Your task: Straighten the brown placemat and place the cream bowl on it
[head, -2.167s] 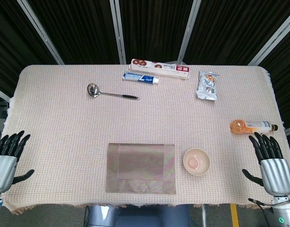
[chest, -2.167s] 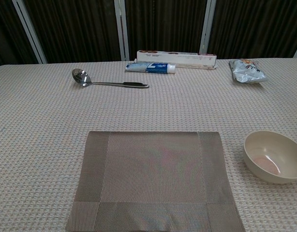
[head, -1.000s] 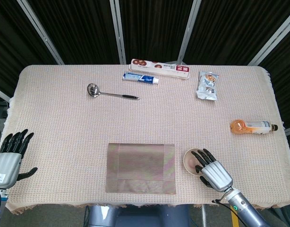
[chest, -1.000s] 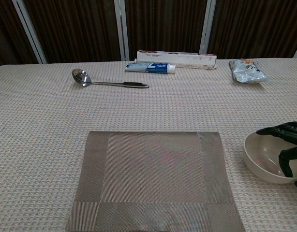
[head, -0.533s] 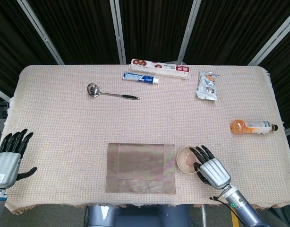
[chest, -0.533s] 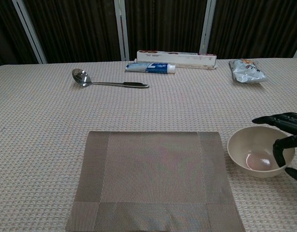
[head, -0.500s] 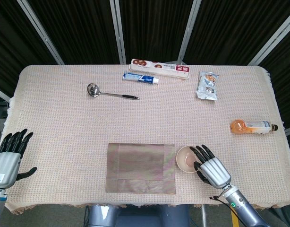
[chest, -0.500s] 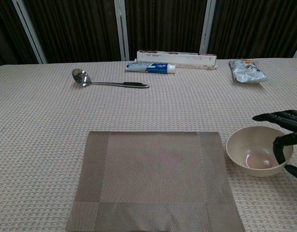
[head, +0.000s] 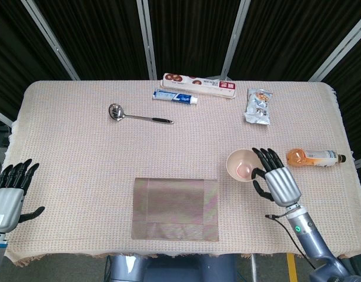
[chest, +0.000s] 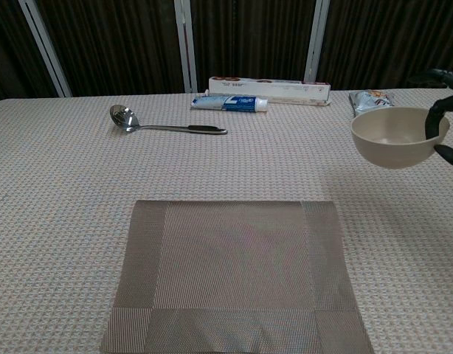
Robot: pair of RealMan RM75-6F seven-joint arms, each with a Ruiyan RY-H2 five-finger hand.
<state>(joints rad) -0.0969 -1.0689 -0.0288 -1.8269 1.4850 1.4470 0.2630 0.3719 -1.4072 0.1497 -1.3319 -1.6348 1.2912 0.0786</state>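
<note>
Open cloth lies between the raised cream bowl (head: 241, 165) and the bare brown placemat (head: 176, 208).

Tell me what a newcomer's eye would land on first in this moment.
The bowl, held up off the table at the right by the right hand, stands out first. Next comes the placemat, lying flat and bare at the near edge, left of the bowl. The left hand waits open at the table's left corner.

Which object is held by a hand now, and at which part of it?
The right hand holds the cream bowl by the right side of its rim, lifted off the table. The left hand holds nothing.
</note>
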